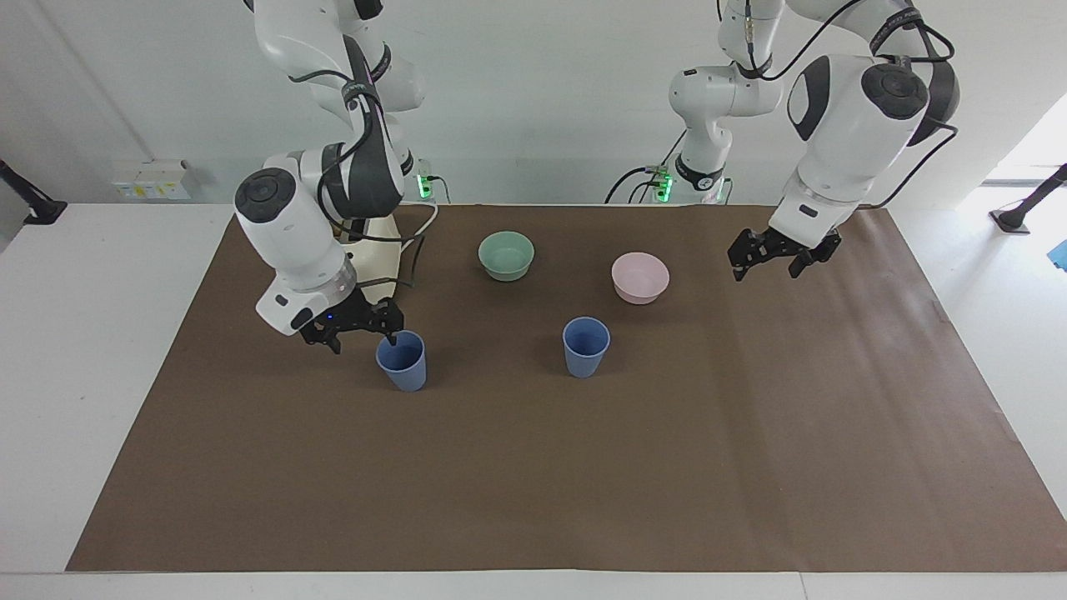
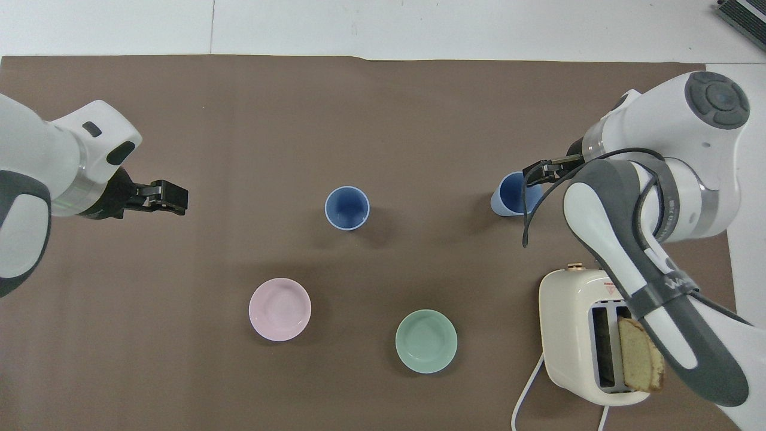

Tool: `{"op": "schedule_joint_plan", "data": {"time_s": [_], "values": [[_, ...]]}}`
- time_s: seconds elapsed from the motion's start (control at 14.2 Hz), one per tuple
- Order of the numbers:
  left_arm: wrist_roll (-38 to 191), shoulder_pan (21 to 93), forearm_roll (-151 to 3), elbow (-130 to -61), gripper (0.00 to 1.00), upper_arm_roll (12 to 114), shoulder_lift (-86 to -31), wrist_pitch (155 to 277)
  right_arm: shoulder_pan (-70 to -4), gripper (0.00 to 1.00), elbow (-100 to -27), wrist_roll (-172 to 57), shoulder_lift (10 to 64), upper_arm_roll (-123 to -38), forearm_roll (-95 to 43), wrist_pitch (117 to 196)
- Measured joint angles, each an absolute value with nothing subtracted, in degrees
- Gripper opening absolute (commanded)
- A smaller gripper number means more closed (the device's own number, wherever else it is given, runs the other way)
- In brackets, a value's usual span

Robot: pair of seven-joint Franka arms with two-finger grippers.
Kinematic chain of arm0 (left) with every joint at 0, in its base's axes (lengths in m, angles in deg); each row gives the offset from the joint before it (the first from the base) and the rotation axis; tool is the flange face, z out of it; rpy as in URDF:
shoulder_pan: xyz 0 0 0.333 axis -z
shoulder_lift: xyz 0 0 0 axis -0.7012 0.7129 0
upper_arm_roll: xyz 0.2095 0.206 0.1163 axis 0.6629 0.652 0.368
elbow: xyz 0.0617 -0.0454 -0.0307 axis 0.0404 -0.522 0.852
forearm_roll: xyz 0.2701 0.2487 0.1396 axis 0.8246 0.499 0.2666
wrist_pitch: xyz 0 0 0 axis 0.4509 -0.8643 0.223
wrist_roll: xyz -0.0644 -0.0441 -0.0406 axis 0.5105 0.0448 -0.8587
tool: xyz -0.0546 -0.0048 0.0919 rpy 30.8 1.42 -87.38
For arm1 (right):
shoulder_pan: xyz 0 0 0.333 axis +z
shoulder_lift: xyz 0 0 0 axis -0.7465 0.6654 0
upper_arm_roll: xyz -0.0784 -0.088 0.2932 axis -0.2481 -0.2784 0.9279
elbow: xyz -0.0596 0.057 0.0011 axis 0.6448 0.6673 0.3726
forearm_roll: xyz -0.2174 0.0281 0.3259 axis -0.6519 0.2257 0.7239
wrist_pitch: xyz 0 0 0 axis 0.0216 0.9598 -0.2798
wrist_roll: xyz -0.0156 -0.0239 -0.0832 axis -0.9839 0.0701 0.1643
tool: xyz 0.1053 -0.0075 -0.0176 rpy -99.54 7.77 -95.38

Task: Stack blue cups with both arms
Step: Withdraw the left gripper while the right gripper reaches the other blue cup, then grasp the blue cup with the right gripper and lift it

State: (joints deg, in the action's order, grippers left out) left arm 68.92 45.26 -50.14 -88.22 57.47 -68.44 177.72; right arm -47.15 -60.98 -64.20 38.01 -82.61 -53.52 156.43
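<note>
On the brown mat (image 1: 533, 467), the right gripper's (image 1: 360, 329) spread fingers hover above one blue cup's (image 1: 401, 360) rim; the left gripper (image 1: 771, 257), also spread, hovers apart.

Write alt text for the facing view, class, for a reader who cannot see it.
The right gripper is well above the rim of one blue cup, while the second blue cup stands apart on the brown mat. The left gripper hangs in the air over bare mat toward its own end. A mint-green bowl and a pink bowl sit nearer the robots.
</note>
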Motion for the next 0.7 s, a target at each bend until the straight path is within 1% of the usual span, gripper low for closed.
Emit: {"op": "schedule_joint_plan", "data": {"time_s": [0.14, 0.28, 0.35, 0.49, 0.56, 0.63, 0.7], "values": [[64.8, 44.3, -50.1, -87.5, 1.0, 57.7, -69.4, 175.5, -47.1, 1.0, -62.8, -64.2, 39.0, -82.7, -53.5, 159.4], [61.0, 44.2, -50.1, -84.9, 1.0, 58.8, -69.9, 172.9, -47.1, 1.0, -64.1, -64.2, 40.0, -82.7, -53.5, 160.9], [59.7, 44.2, -50.1, -83.3, 1.0, 59.2, -70.1, 171.2, -47.1, 0.95, -64.4, -64.2, 40.3, -82.6, -53.5, 161.0], [58.8, 44.2, -50.1, -80.4, 1.0, 60.3, -70.3, 168.3, -47.0, 0.37, -64.7, -64.2, 40.8, -82.6, -53.5, 161.0], [58.4, 44.2, -50.1, -79.6, 1.0, 60.9, -70.7, 167.5, -47.0, 0.13, -64.8, -64.2, 40.9, -82.6, -53.5, 161.0], [58.2, 44.2, -50.1, -79.3, 1.0, 61.1, -71.2, 167.2, -46.9, 0.0, -64.8, -64.2, 40.9, -82.6, -53.5, 161.0], [58.2, 44.2, -50.1, -79.3, 1.0, 61.2, -71.7, 167.0, -46.8, 0.0, -64.8, -64.2, 40.9, -82.6, -53.5, 161.0]]}}
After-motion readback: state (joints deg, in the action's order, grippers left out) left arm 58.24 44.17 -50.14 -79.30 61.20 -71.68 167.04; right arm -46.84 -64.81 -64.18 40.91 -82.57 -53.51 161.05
